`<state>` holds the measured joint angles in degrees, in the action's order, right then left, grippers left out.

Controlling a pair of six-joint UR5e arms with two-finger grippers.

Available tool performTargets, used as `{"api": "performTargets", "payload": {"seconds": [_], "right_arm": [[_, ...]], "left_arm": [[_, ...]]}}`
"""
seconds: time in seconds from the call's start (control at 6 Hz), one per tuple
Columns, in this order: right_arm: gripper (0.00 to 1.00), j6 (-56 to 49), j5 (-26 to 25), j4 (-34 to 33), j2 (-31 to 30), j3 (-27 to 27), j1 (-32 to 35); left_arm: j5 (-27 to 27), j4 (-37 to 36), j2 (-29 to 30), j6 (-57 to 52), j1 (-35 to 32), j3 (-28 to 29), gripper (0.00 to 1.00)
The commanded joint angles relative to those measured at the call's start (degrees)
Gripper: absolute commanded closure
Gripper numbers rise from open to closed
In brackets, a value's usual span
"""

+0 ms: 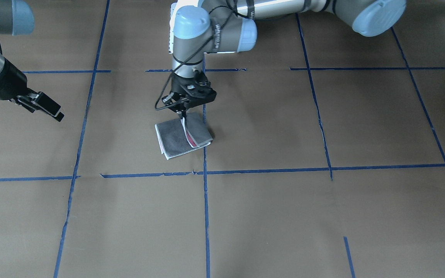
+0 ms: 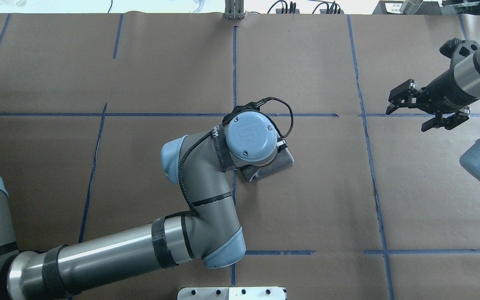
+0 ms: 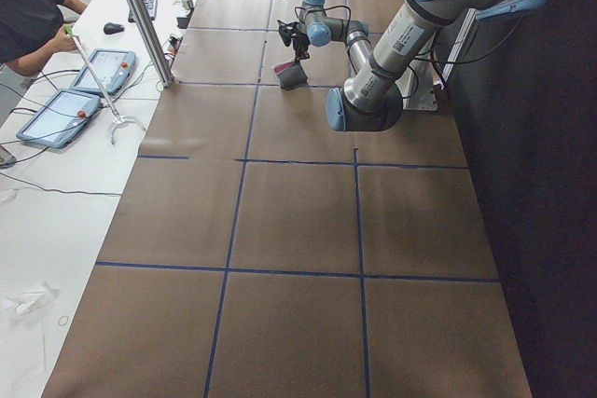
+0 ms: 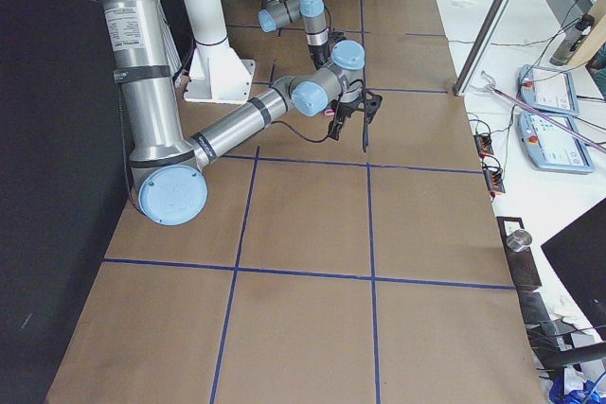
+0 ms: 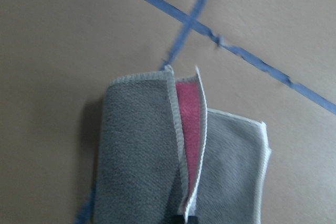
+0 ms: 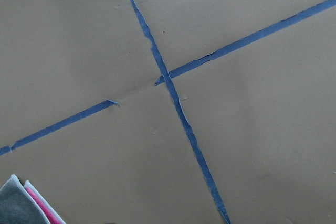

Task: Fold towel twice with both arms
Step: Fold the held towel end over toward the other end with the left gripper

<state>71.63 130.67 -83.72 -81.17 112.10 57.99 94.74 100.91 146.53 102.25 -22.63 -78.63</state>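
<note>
The towel lies folded near the table's middle, grey face out, with a strip of pink showing under a raised flap. My left gripper points straight down and is shut on the whitish hem of that flap, holding it a little above the layer beneath. In the left wrist view the towel fills the lower frame, and the fingertips pinch the hem at the bottom edge. From overhead the left wrist hides most of the towel. My right gripper is open and empty, well away from the towel; it also shows in the front-facing view.
Brown paper covers the table, with blue tape lines in a grid. A towel corner shows in the right wrist view. Tablets and an operator are on the side bench. A white pedestal stands behind.
</note>
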Motion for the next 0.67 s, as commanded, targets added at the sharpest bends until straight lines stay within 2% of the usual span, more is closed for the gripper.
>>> {"api": "performTargets", "payload": {"seconds": [0.0, 0.33, 0.5], "right_arm": [[0.0, -0.26, 0.11, 0.04, -0.66, 0.39, 0.2], [0.0, -0.26, 0.11, -0.04, -1.62, 2.32, 0.2], [0.0, -0.26, 0.11, -0.13, -1.8, 2.85, 0.28]], "left_arm": [[-1.83, 1.47, 2.27, -0.03, 0.57, 3.04, 0.99], [-5.6, 4.97, 5.16, -0.9, 0.57, 7.15, 0.99], [-5.79, 5.08, 5.35, -2.48, 0.4, 7.26, 0.99]]}}
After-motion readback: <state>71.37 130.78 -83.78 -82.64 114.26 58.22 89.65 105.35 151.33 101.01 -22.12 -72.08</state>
